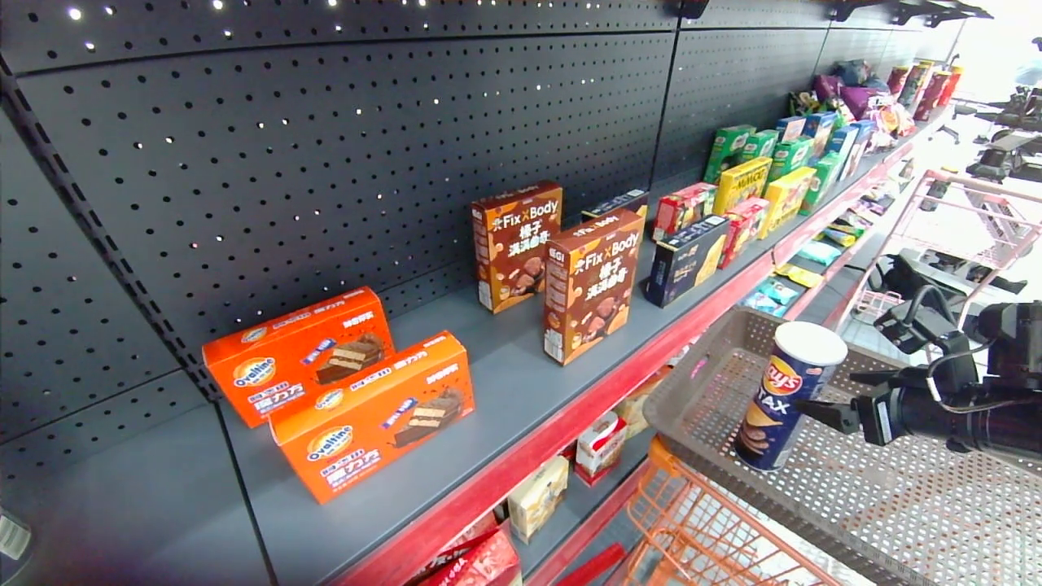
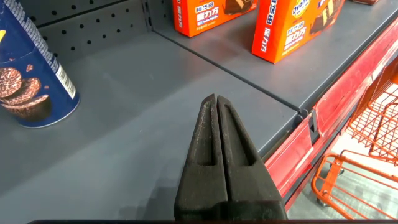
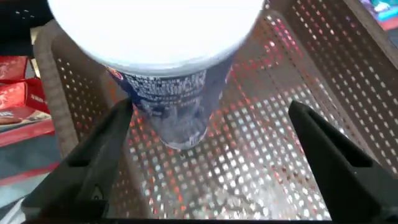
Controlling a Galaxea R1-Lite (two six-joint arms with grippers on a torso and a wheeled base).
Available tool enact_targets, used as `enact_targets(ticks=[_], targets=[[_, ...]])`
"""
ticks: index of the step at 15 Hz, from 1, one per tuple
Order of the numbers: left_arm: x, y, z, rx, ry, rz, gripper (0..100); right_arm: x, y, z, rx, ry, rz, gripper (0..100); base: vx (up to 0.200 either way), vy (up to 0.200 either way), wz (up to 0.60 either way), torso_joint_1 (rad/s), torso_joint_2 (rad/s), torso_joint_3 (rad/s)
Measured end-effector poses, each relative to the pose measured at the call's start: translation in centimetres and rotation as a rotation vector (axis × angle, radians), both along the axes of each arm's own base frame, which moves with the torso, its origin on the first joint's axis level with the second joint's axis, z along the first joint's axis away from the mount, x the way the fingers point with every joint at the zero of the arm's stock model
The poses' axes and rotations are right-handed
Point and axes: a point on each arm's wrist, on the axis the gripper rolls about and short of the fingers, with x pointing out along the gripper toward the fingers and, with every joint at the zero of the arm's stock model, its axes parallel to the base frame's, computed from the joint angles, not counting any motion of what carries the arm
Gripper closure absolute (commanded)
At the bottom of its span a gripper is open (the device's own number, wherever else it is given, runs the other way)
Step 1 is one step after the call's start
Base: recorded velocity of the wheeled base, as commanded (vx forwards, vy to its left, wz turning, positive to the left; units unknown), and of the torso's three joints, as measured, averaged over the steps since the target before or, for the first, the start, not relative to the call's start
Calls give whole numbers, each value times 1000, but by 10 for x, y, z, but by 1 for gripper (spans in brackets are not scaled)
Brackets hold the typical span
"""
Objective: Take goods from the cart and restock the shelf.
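Right end effector (image 3: 211,115), spread wide, beside upright chip can (image 3: 165,87).

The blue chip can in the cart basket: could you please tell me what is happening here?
The right gripper is open and close to the blue chip can, which stands in the grey basket and is not yet gripped. The left gripper is shut, above the shelf near a second blue can.
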Motion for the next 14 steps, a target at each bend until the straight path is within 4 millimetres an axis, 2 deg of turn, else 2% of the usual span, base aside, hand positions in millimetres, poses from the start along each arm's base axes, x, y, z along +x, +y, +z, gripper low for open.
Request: enact_targets(ticks=[5, 9, 14], targets=[[0, 0, 0, 0, 0, 0, 100, 17, 2, -2, 2, -16, 89, 0, 0, 0, 0, 0, 0, 0], [0, 0, 0, 0, 0, 0, 100, 21, 14, -6, 21, -4, 161, 0, 0, 0, 0, 0, 0, 0], [0, 0, 0, 0, 0, 0, 100, 39, 26, -14, 16, 10, 202, 0, 0, 0, 0, 0, 0, 0]])
